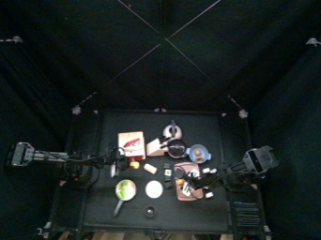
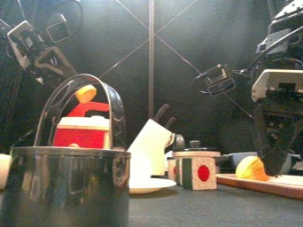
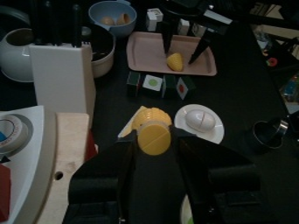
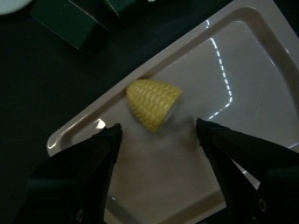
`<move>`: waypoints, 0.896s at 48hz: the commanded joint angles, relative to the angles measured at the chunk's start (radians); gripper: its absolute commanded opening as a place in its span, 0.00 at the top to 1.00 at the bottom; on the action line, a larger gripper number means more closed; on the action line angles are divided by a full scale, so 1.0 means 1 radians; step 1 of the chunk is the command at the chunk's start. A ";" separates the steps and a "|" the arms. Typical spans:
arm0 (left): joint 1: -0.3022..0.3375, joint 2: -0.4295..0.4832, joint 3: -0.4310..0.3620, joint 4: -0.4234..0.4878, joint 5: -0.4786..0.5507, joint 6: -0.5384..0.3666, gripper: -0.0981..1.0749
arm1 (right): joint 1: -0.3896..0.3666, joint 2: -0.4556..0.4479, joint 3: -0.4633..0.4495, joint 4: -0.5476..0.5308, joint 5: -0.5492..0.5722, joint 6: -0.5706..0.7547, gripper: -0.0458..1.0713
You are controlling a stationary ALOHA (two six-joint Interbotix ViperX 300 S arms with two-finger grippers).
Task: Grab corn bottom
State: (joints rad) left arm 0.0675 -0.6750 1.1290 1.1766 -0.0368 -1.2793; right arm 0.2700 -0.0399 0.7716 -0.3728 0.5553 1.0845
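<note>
Inside the black curtains (image 1: pixel 51 66), on the black desk (image 1: pixel 107 131), a pink tray (image 4: pixel 233 70) carries the corn bottom (image 4: pixel 155 103), its long axis diagonal across the tray, between the spread jaws of the right pincer (image 4: pixel 163 144), while the left pincer (image 3: pixel 156 156) pinches a yellow corn piece (image 3: pixel 155 138).

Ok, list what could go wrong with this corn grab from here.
1. The corn piece is a rounded cone lying on its side on the smooth pink tray; it may roll or squirt out as the open right end effector closes.
2. The jaws may catch the shallow tray and drag it.
</note>
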 commanded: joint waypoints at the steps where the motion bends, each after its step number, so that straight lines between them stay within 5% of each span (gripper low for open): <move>1: 0.003 0.000 -0.014 -0.002 -0.002 0.002 0.33 | 0.000 -0.055 -0.028 0.031 0.000 0.000 0.08; 15: 0.003 0.000 -0.012 -0.002 -0.003 0.000 0.33 | 0.018 -0.061 -0.041 0.178 -0.041 -0.008 0.08; 24: 0.005 0.000 -0.012 -0.002 -0.003 0.002 0.33 | 0.014 -0.035 -0.031 0.172 -0.155 -0.008 0.08; 43: 0.005 0.000 -0.011 -0.002 -0.002 0.002 0.33 | -0.032 -0.034 0.009 0.144 -0.103 -0.011 0.08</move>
State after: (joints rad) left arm 0.0690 -0.6750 1.1305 1.1766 -0.0353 -1.2793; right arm 0.2623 -0.0506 0.7869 -0.2194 0.4387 1.0753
